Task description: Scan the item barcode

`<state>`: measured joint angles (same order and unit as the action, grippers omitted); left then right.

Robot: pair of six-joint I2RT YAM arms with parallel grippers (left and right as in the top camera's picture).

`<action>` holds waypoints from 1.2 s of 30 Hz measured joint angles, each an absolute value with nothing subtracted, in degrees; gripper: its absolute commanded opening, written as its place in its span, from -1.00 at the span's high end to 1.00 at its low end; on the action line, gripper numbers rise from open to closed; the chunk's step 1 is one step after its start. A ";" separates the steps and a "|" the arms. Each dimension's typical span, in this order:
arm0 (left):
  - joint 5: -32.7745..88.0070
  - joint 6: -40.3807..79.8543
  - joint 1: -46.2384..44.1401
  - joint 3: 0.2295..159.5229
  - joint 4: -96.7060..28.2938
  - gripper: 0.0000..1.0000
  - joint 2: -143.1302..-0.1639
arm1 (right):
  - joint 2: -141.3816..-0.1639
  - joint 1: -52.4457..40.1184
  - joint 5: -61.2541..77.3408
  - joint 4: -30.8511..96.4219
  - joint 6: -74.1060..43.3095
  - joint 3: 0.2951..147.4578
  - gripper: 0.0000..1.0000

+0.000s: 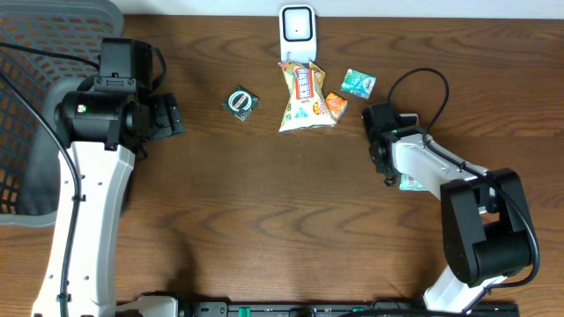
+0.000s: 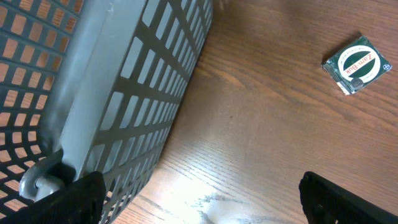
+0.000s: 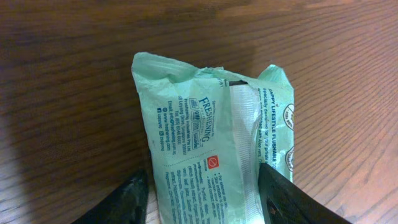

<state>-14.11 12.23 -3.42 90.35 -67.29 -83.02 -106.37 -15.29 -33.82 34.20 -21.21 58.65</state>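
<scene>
- While the right end effector (image 3: 202, 199) sits with its fingers part open on either side of the green wipes packet (image 3: 214, 149), the packet looks held between them; contact at the pads is cut off by the frame edge, so a firm grip is a judgement only.
- Overhead, that packet (image 1: 407, 183) shows only as a sliver under the right arm, low over the counter (image 1: 264, 220), right of centre.
- Left end effector (image 2: 199, 205) is fully spread, holds nothing, hovers beside the grey mesh basket (image 2: 106, 93).
- Task stage: item seemingly picked, not yet presented. The white scanner (image 1: 297, 28) stands at the far edge, centre, well apart from the packet. Scan still to do.
- Barcode is not visible in the wrist view; only small print and a seam show, so its side cannot be told.
- Obstacles on the way: snack bag (image 1: 302, 97) just in front of the scanner, orange sachet (image 1: 336, 106) touching it, teal sachet (image 1: 359, 83) near.
- Open room: broad bare wood in the middle and near side. Square green box (image 1: 241, 102) lies left, out of the path.
</scene>
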 measured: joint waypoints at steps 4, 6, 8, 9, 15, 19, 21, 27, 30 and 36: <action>-14.11 12.23 -3.42 90.35 -67.29 -0.95 -83.02 | -106.34 -13.89 -33.82 33.34 -20.71 58.41 0.00; -14.11 12.23 -3.42 90.35 -67.29 -0.95 -83.02 | -106.34 -12.86 -33.63 32.29 -20.38 58.28 0.11; -14.11 12.23 -3.42 90.35 -67.29 -0.96 -83.02 | -106.34 -11.79 -32.77 30.63 -19.62 57.95 0.32; -14.11 12.23 -3.42 90.35 -67.29 -0.95 -83.02 | -106.34 -11.16 -32.21 29.78 -18.65 57.80 0.44; -14.11 12.23 -3.42 90.35 -67.29 -0.96 -83.02 | -106.32 -8.29 -28.67 28.84 -16.05 57.74 0.98; -14.11 12.23 -3.42 90.35 -67.26 -0.96 -83.02 | -105.84 -7.40 -26.09 29.61 -15.44 58.19 0.98; -14.11 12.23 -3.42 90.35 -67.29 -0.96 -83.02 | -105.47 -6.76 -23.83 30.41 -15.33 58.74 0.98; -14.11 12.23 -3.42 90.35 -67.29 -0.96 -83.02 | -101.21 -6.11 -0.69 30.09 -15.27 60.55 0.98; -14.11 12.23 -3.42 90.35 -67.29 -0.96 -83.02 | -97.89 -6.57 11.49 27.79 -15.40 60.82 0.98; -14.11 12.23 -3.42 90.35 -67.29 -0.95 -83.02 | -93.36 -6.66 32.82 24.95 -15.86 62.11 0.98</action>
